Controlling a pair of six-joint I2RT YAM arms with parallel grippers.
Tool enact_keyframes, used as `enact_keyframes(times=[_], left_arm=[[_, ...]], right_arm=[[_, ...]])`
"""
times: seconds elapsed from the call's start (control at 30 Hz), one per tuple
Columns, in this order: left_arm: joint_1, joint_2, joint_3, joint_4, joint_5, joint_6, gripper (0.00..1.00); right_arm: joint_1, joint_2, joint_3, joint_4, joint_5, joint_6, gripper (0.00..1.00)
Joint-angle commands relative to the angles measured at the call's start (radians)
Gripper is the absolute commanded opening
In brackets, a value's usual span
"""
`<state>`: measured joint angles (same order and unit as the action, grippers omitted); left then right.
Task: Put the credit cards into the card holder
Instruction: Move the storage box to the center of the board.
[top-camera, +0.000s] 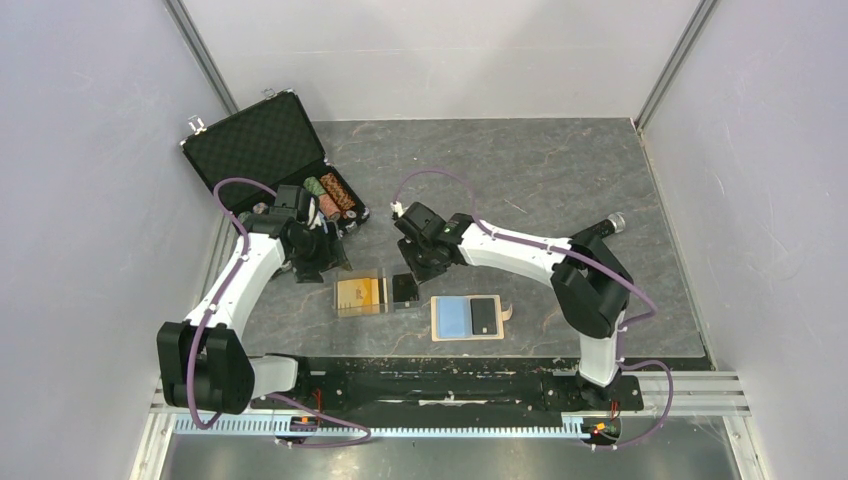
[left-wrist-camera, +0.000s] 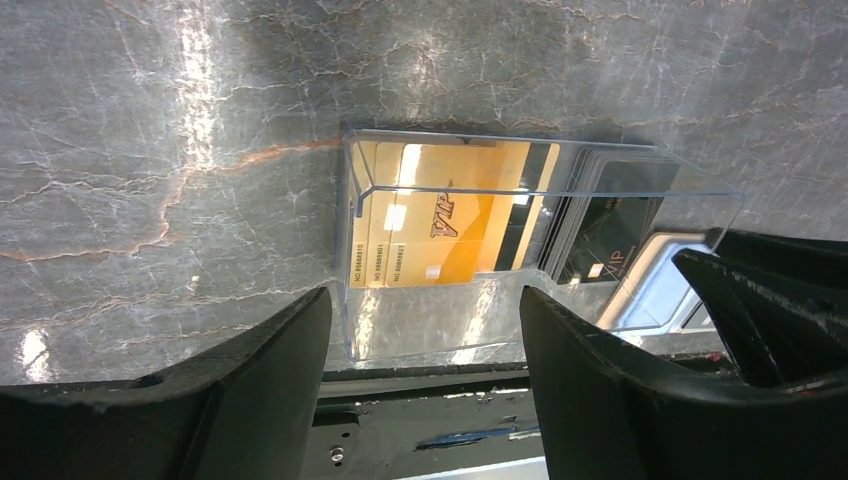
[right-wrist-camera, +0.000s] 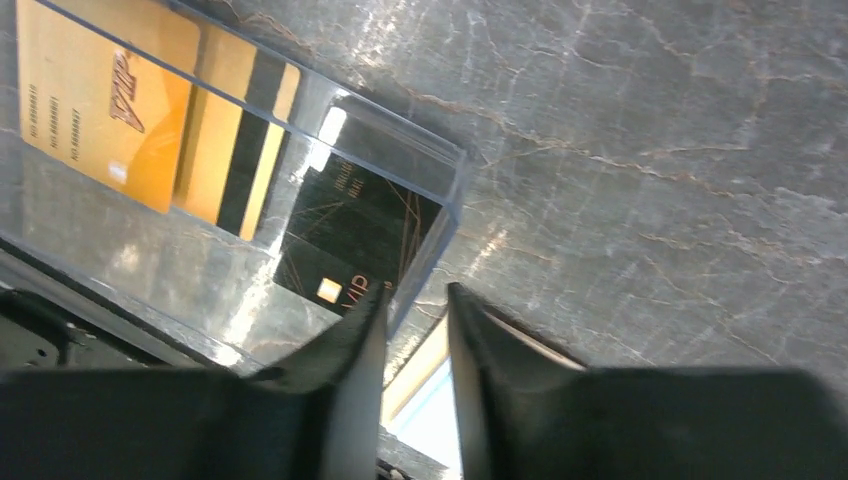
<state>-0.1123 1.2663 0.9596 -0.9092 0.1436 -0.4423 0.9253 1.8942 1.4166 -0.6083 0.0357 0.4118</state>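
Nearest, the tan card holder lies open at the frame's lower centre on the worktop. Just beyond it, a clear box holds the orange-gold cards and a black card. The right gripper stands narrowly parted at the box's end wall; whether it pinches the wall I cannot tell. The left gripper hangs wide apart and empty over the box. Upper left sits an open chip case.

Glossy grey veined stone-look desk; clear, shiny plastic box; glossy orange-gold rectangular card; smooth black rectangular card.
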Motion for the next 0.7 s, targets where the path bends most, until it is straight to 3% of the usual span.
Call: enact_keyframes(times=[0.0, 0.07, 0.17, 0.37, 0.67], left_arm=[[0.003, -0.001, -0.003, 0.025, 0.034, 0.066, 0.76], [0.004, -0.001, -0.003, 0.027, 0.036, 0.068, 0.76], [0.003, -0.011, -0.005, 0.031, 0.037, 0.068, 0.76], [0.004, -0.029, -0.035, 0.069, 0.062, 0.052, 0.75], [0.003, -0.035, -0.123, 0.149, 0.144, 0.025, 0.75]], right_arm=[[-0.001, 0.046, 0.024, 0.033, -0.033, 0.002, 0.22], [-0.003, 0.071, 0.065, 0.016, -0.029, -0.006, 0.1], [-0.008, 0.108, 0.136, -0.029, 0.006, -0.017, 0.0], [-0.049, 0.134, 0.23, -0.103, 0.079, -0.059, 0.0], [-0.14, 0.075, 0.163, -0.144, 0.174, -0.139, 0.0]])
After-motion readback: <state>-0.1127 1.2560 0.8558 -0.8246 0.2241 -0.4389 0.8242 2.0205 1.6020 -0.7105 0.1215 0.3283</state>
